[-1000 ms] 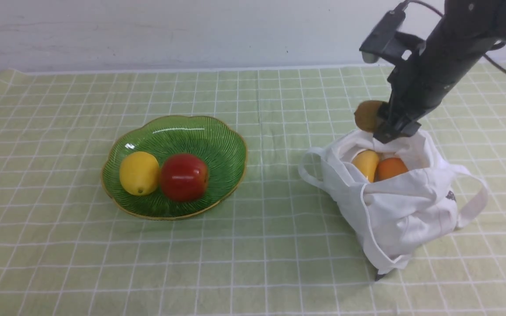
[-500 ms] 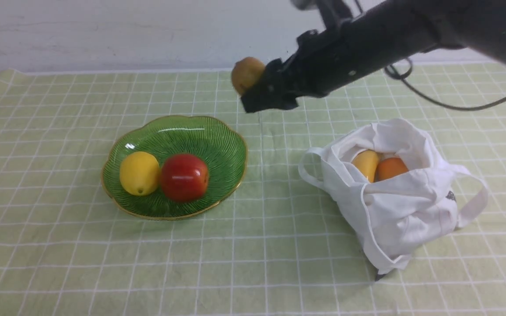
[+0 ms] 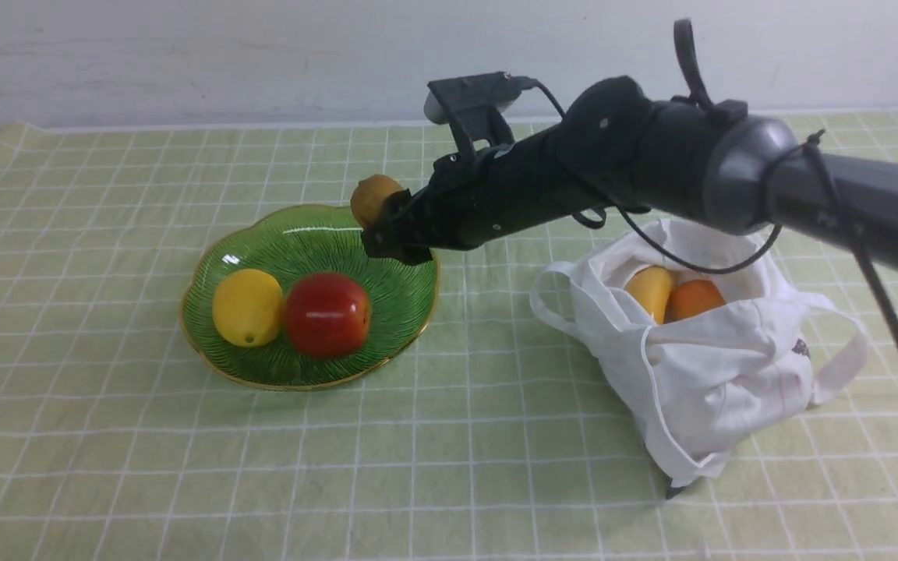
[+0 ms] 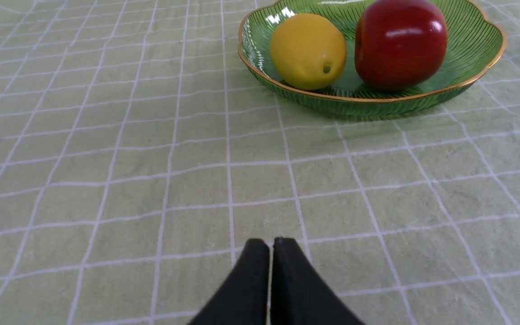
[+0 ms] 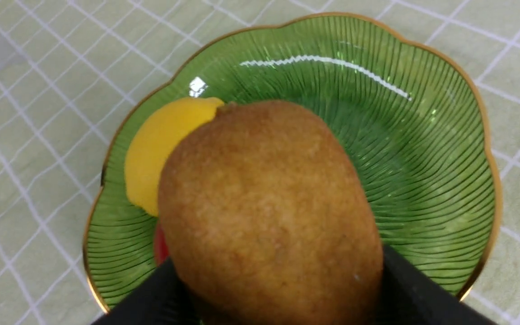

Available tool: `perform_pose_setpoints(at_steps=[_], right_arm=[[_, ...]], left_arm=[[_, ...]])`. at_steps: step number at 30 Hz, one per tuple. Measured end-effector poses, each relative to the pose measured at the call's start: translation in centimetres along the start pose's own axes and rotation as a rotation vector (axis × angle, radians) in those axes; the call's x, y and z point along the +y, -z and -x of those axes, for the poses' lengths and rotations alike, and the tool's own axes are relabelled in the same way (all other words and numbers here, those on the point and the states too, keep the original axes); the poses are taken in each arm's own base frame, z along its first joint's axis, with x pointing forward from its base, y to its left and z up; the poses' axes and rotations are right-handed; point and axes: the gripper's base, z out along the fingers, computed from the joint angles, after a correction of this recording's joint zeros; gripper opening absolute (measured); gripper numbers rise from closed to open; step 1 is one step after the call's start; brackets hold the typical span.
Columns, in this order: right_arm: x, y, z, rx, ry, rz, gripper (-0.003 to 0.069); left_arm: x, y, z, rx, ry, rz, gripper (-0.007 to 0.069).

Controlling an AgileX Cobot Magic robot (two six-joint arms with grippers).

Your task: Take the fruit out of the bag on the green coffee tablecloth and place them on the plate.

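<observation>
One kiwi (image 3: 373, 199) is clenched in the right hand (image 3: 385, 224), hovering over the upper-right part of the plate (image 3: 408, 302); bare glass lies just beneath. The left hand (image 4: 271, 253), pressed shut and empty, hangs farther off.

text: none legible | bag (image 3: 718, 374) dark mark (image 3: 800, 348): too small to read

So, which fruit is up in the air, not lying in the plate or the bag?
The brown kiwi, held by the right gripper above the plate. The others rest in the plate or bag.
</observation>
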Motion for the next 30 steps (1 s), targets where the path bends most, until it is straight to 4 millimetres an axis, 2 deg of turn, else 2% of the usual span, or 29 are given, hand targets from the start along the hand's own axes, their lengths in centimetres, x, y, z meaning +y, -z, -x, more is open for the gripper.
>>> perform_pose_setpoints(at_steps=[8, 15, 22, 25, 26, 27, 28, 29, 30], right_arm=[[-1.0, -2.5, -1.7, 0.006, -0.089, -0.014, 0.0436], [-1.7, -3.8, -2.6, 0.000, -0.133, -0.032, 0.0570], [-1.6, -3.8, -2.7, 0.013, -0.132, -0.021, 0.0605], [-1.1, -3.1, -2.4, 0.034, -0.102, -0.002, 0.0595], [-0.8, -1.8, -1.7, 0.048, -0.062, 0.012, 0.0565], [-0.8, -1.6, -1.5, 0.049, -0.057, 0.014, 0.0554], [-0.3, 0.7, -0.1, 0.040, -0.026, 0.024, 0.0491], [-0.3, 0.7, -0.1, 0.041, -0.026, 0.021, 0.0482], [0.0, 2.1, 0.8, 0.029, -0.015, 0.023, 0.0442]], left_arm=[[0.0, 0.0, 0.0, 0.000, 0.000, 0.000, -0.0008], [0.0, 0.0, 0.0, 0.000, 0.000, 0.000, -0.0008], [0.0, 0.0, 0.0, 0.000, 0.000, 0.000, -0.0008], [0.0, 0.0, 0.0, 0.000, 0.000, 0.000, -0.0008], [0.0, 0.0, 0.0, 0.000, 0.000, 0.000, -0.0008], [0.0, 0.0, 0.0, 0.000, 0.000, 0.000, -0.0008], [0.0, 0.0, 0.0, 0.000, 0.000, 0.000, -0.0008], [0.0, 0.0, 0.0, 0.000, 0.000, 0.000, -0.0008], [0.0, 0.0, 0.0, 0.000, 0.000, 0.000, -0.0008]])
